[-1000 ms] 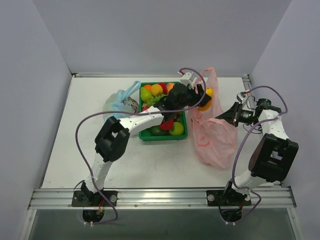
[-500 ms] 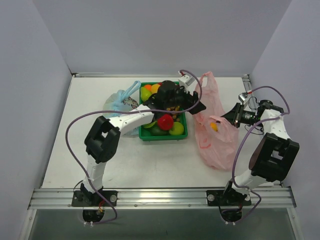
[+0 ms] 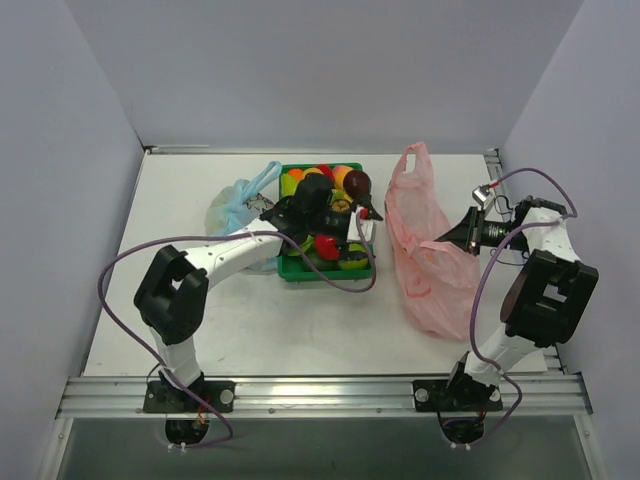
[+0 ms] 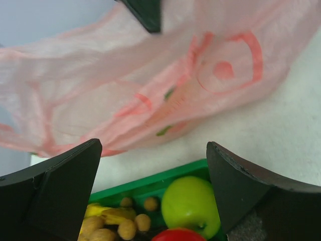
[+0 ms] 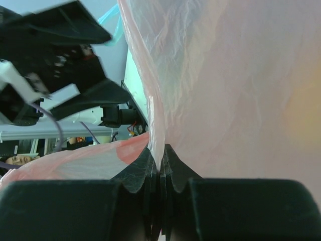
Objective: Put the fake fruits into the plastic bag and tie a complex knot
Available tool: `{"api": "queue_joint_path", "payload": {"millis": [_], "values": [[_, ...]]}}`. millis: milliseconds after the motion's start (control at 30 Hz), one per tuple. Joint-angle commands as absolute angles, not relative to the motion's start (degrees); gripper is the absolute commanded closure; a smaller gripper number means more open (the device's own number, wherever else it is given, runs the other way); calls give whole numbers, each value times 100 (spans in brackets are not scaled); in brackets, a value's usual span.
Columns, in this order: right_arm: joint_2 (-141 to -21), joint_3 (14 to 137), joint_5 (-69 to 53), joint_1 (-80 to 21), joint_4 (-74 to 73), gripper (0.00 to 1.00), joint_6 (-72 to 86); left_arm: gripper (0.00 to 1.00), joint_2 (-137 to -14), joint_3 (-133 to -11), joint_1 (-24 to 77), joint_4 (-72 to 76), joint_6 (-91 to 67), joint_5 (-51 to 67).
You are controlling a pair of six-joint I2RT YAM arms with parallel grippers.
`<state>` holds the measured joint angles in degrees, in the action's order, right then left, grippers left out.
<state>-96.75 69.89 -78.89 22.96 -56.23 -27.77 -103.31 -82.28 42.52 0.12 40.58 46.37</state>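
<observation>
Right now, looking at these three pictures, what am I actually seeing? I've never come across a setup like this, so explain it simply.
These are two robot arms bolted to a white table. The wide picture looks down from above and behind them. The other two pictures come from a small camera on each wrist. On the table are a green tray of fake fruits, a blue bag beside it, and a pink plastic bag. The left hand is open and empty over the tray. The right hand is shut, pinching the pink bag's edge.
</observation>
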Motion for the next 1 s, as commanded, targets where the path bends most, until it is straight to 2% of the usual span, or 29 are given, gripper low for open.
{"api": "queue_joint_path", "payload": {"millis": [0, 300, 433, 467, 500, 567, 600, 667, 700, 733, 767, 967], "values": [[-9685, 7260, -7866, 2338, -6371, 100, -3339, 3, -10441, -7945, 4438, 243, 5581, 4817], [-9870, 7479, -7840, 2355, -6794, 100, -3638, 3, -11355, -8481, 4860, 1326, 5721, 4535], [-9861, 7523, -7761, 2355, -6829, 100, -3674, 9, -11627, -8656, 4983, 1503, 5871, 4447], [-9870, 7523, -7752, 2364, -6838, 100, -3665, 13, -11724, -8718, 5010, 1538, 5836, 4395], [-9853, 7541, -7708, 2356, -6855, 100, -3639, 27, -11777, -8771, 5018, 1616, 5662, 4334], [-9844, 7593, -7664, 2364, -6838, 100, -3604, 40, -11873, -8824, 5027, 1975, 5415, 4149], [-9835, 7629, -7568, 2364, -6838, 100, -3551, 51, -11874, -8850, 5027, 1986, 5318, 4148], [-9800, 7734, -7489, 2382, -6838, 100, -3498, 61, -11787, -8798, 5027, 1934, 5343, 4183], [-9800, 7795, -7445, 2399, -6820, 100, -3437, 70, -11717, -8772, 5027, 1847, 5483, 4210], [-9774, 7857, -7314, 2408, -6812, 100, -3376, 94, -11629, -8745, 5027, 1445, 5606, 4245], [-9782, 7936, -7252, 2426, -6812, 100, -3340, 100, -11437, -8745, 5019, 1163, 5755, 4280], [-9651, 8586, -6198, 2610, -5916, 100, -2374, 100, -10356, -8069, 4913, -1306, 7632, 4860]]}}
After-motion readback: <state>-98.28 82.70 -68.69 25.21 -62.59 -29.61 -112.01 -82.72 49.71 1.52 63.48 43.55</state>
